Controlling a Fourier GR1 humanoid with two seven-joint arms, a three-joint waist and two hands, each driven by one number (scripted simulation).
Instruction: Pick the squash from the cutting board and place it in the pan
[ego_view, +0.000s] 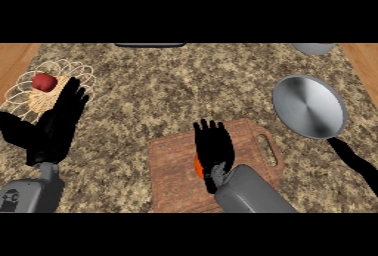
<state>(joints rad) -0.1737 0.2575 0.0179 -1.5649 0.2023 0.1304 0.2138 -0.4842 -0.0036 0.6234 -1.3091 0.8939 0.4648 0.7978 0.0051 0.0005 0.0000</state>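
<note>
Right hand is seen laid over the cutting board, fingers extended flat toward the board's far edge, thumb low near the wrist. Nothing is seen curled or pinched; the hand is read as open and holding nothing. Only a sliver of orange, taken to be the squash, is visible at the hand's left edge, under the palm; whether the palm touches it cannot be told. The squash is thus judged to be on the board, not yet lifted. Most of its shape is hidden, so its lie and length are not known. Risk noted: if the fingers are closed from this flat pose, the squash could be pushed sideways off the left of the palm instead of being enclosed, since it sits toward that edge. A rounded vegetable may also roll on the board when nudged. The pan lies up and to the right, well apart from the board, its dark handle running back toward the lower right; a carry across could catch the rim if held low. Left hand is seen resting open at the left, beside a wire basket holding a red fruit.
</note>
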